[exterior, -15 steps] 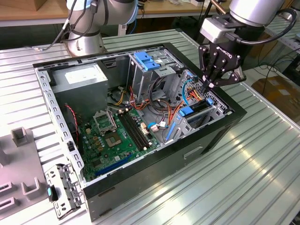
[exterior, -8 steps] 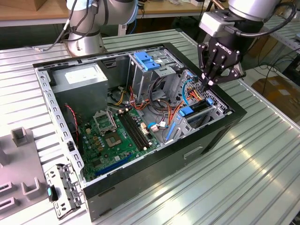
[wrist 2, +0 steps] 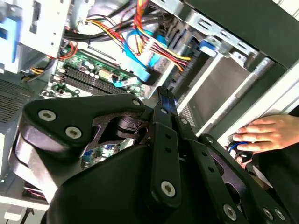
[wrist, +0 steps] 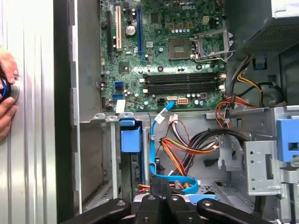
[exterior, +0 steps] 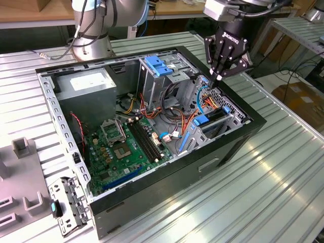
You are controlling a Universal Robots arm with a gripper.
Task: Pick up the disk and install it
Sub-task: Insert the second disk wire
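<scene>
Disk [exterior: 215,120] seated in drive bay of open case [exterior: 167,167]; gripper [exterior: 217,77] just above — fingers together, holding nothing.

Exterior view: camera off my arm, high and oblique, far enough to take in the whole open computer case [exterior: 152,126] on the ribbed table [exterior: 263,177]. First wrist view: looks straight down into the case at close range; motherboard [wrist: 173,51] fills the frame's upper half. Second wrist view: close behind my linkage, angled across the case interior. Both wrist views share the motherboard [wrist 2: 88,70] and the light-blue cable [wrist: 156,154] [wrist 2: 140,60].
</scene>
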